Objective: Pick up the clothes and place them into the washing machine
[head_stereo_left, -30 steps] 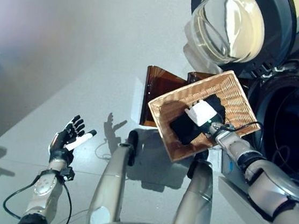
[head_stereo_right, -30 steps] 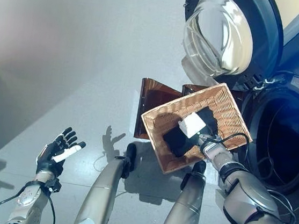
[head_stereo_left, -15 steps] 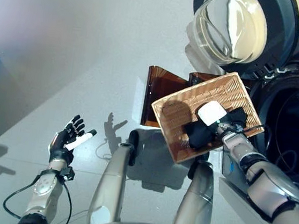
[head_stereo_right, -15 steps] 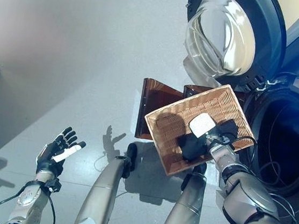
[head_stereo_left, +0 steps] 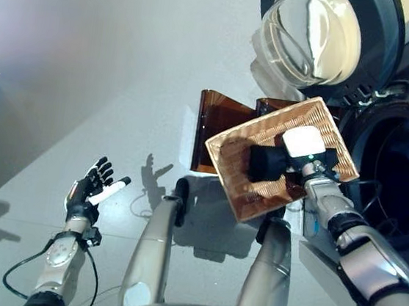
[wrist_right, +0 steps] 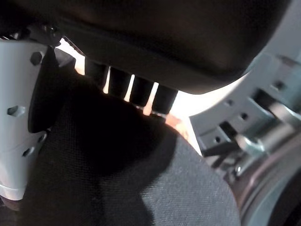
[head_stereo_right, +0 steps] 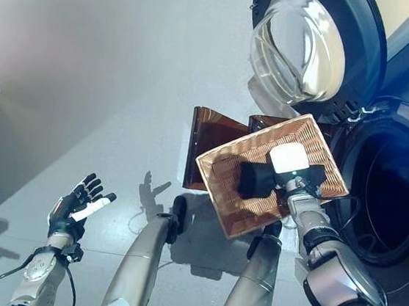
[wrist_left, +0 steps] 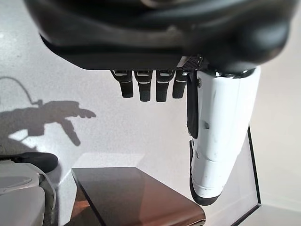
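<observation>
Grey floor [head_stereo_left: 90, 51]; washer drum [head_stereo_left: 400, 183] open, prob. empty.

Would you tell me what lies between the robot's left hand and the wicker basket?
Mostly bare grey floor, as both eye views show. Nearer the wicker basket, a brown translucent stand sits just beside it; the left hand hangs open, well apart.

Head stereo pair: looks steeply down from above both arms; both eyes share the basket [head_stereo_left: 281, 158], the washer drum [head_stereo_right: 388, 192] and its open door [head_stereo_left: 318, 33], slightly offset.
Left wrist camera: sits behind the left hand [wrist_left: 150, 87], very close, faces along its fingers to the floor [wrist_left: 94, 127].
Right wrist camera: behind the right hand [wrist_right: 127, 87], pressed close to the black cloth [wrist_right: 127, 179].
</observation>
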Robot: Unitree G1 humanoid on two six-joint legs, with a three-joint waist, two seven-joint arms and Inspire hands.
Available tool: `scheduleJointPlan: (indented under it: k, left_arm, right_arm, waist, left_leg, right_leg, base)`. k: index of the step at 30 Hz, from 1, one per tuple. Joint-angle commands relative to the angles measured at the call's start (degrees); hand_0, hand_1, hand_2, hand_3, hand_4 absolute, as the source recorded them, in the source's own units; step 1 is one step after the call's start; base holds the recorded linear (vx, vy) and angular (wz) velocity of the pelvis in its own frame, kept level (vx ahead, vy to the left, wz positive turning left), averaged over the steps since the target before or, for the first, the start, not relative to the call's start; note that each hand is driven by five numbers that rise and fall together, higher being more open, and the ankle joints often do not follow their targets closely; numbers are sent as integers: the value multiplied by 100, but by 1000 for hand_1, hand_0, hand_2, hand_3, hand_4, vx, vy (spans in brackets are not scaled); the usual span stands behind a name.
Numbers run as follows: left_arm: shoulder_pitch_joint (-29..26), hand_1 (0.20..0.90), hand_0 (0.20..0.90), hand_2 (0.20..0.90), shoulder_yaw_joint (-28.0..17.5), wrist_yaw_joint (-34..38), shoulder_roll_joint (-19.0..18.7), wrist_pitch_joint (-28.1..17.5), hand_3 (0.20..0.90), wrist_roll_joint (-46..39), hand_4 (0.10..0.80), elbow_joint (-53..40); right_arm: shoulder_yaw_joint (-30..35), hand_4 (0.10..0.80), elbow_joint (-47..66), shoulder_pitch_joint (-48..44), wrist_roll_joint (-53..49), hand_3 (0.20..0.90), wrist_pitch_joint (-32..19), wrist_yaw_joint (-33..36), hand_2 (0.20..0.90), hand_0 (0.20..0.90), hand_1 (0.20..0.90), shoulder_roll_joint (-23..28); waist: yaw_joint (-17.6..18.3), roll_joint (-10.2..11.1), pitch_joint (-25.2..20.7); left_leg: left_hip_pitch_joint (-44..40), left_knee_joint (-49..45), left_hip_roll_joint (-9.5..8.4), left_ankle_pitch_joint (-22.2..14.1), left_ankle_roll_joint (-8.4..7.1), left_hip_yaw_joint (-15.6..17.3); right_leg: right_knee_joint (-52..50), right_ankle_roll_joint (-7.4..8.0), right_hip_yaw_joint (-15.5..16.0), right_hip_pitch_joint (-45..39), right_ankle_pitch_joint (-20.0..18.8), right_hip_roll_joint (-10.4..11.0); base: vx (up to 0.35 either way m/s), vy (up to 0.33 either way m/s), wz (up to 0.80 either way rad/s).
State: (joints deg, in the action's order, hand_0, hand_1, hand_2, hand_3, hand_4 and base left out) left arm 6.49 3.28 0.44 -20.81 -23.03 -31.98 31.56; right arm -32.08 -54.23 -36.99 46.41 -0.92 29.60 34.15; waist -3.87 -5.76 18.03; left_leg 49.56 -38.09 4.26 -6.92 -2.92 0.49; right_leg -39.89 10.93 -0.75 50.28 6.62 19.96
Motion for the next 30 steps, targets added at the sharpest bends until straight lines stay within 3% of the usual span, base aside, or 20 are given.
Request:
scheduleJointPlan:
  k: [1,3,5,6,11,18,25,30]
  left_arm:
    - [217,900,900,900,-517,277,-299,-564,900,70,800,-234]
    - [240,900,900,900,-563,317,-300,-551,900,86,800,-247]
    - [240,900,900,900,-560,317,-302,-551,900,86,800,-248]
    - [262,900,900,900,-631,353,-327,-541,900,73,800,-263]
    - [252,900,900,900,-709,419,-282,-459,900,53,800,-337]
    - [181,900,900,900,-688,310,-189,-301,900,-52,800,-256]
    - [184,900,900,900,-634,234,-101,-200,900,-234,800,-221]
    - [170,900,900,900,-577,285,-80,-225,900,-295,800,-186]
  right_arm:
    - [838,300,656,154,-1834,200,-782,543,200,200,200,23]
    - [1208,300,826,360,-2638,200,-1106,446,200,200,200,-94]
    - [1212,300,829,365,-2639,200,-1105,443,200,200,200,-93]
    - [1833,300,753,532,-4075,200,-1606,297,200,200,200,-407]
    - [2674,300,541,688,-6558,200,-2295,-389,200,200,200,-971]
    - [3537,300,63,647,-9913,200,-2765,-1915,200,200,200,-1554]
    - [4525,300,-27,526,-12174,200,-3088,-2702,200,200,200,-2012]
    - [4999,300,-5,386,-12699,200,-3472,-2632,200,200,200,-1968]
  waist:
    - [101,0,-179]
    - [129,14,-188]
    - [125,15,-190]
    - [158,23,-207]
    - [200,23,-206]
    - [211,14,-218]
    - [221,-41,-248]
    - [241,-62,-271]
  left_leg:
    - [-243,194,215,71,-341,-253]
    - [-236,192,225,71,-339,-251]
    - [-236,191,226,70,-339,-250]
    - [-235,206,232,76,-332,-228]
    - [-230,203,244,68,-324,-199]
    - [-248,199,255,29,-341,-184]
    - [-292,199,255,-15,-353,-192]
    - [-280,168,247,-40,-351,-207]
  right_leg:
    - [371,-58,-260,6,-851,-3]
    - [384,-62,-252,3,-858,-1]
    - [383,-62,-253,4,-857,-1]
    - [423,-63,-247,-12,-862,-8]
    - [440,-65,-244,-4,-861,-28]
    - [451,-70,-228,-21,-820,-32]
    - [427,-58,-228,-55,-759,-22]
    - [388,-56,-237,-50,-729,-27]
  base:
    - [0,0,0]
    - [0,0,0]
    - [0,0,0]
    - [0,0,0]
    - [-5,3,-1]
    - [-5,-1,-5]
    - [0,0,0]
    - [0,0,0]
